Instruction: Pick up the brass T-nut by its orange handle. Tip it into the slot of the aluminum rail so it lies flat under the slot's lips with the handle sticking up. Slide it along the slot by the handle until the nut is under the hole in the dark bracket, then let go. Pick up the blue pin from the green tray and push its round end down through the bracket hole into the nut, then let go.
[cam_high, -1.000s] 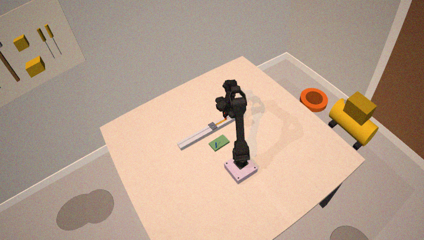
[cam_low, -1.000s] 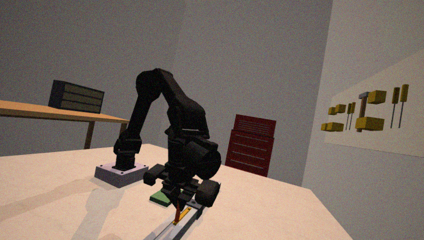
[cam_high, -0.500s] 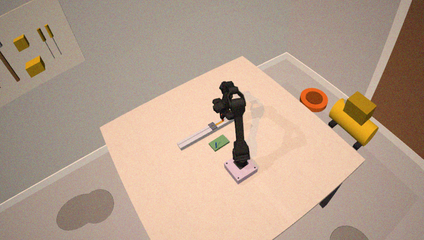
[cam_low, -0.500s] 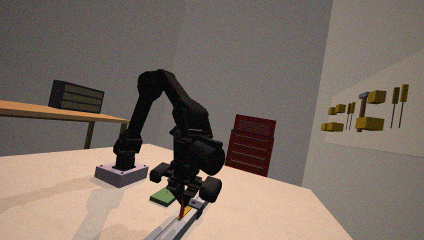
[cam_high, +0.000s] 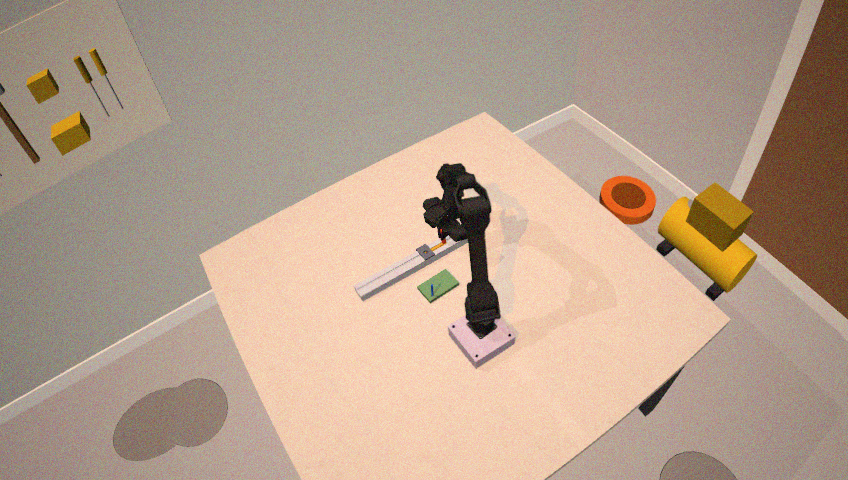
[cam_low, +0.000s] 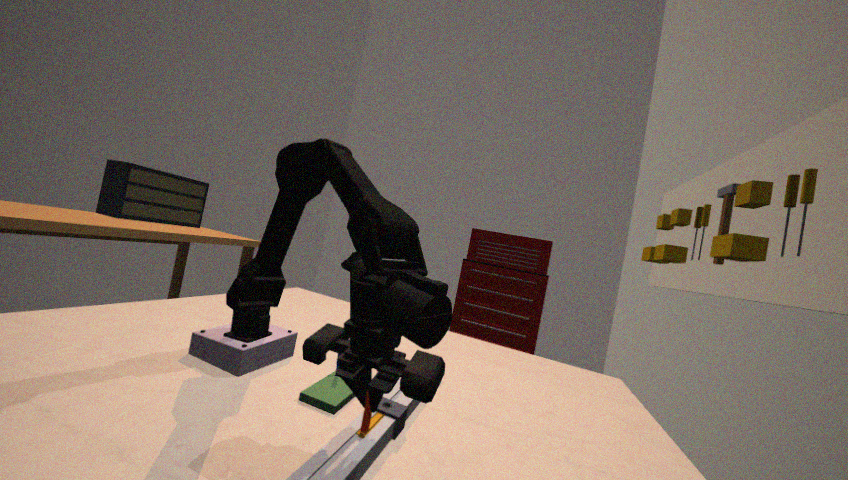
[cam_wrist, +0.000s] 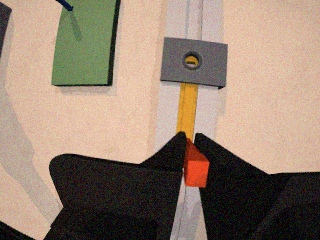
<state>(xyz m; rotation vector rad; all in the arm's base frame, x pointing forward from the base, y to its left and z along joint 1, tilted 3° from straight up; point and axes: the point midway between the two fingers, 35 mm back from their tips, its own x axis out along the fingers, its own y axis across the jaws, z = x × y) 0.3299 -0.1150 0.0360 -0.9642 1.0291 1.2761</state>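
Wrist view, centre top: hole in the dark bracket (cam_high: 424, 252) (cam_low: 391, 407) (cam_wrist: 175, 62) shows yellow metal beneath it, with a small dark slit; top and exterior views too coarse for that. Exterior view gives the handle's upright stance. Blue pin (cam_high: 432, 290) (cam_wrist: 65, 4) leans in the green tray (cam_high: 443, 284) (cam_low: 327, 392) (cam_wrist: 87, 45) in the top view; only one end enters the wrist frame, upper left.

Fingers (cam_high: 443, 234) (cam_low: 367, 401) closed on the orange handle (cam_high: 443, 240) (cam_low: 366, 416) (cam_wrist: 196, 172), lower centre of the wrist frame. Handle red-orange, square-ended. Brass T-nut (cam_high: 437, 246) (cam_low: 371, 423) (cam_wrist: 188, 107): long, narrow, yellow strip lying along the slot of the aluminum rail (cam_high: 386, 278) (cam_low: 342, 457) (cam_wrist: 170, 110), far end under the bracket.

Worktop (cam_high: 357, 368) (cam_low: 505, 404) (cam_wrist: 270, 100) pale, peach-toned, arm shadows across it. Top view, right: orange ring (cam_high: 608, 205) on the floor near a yellow cylinder (cam_high: 696, 243). Exterior view: red tool chest (cam_low: 499, 285) right of centre; dark drawer cabinet (cam_low: 113, 190) on a wooden bench (cam_low: 59, 223), left; tools on the wall, right.
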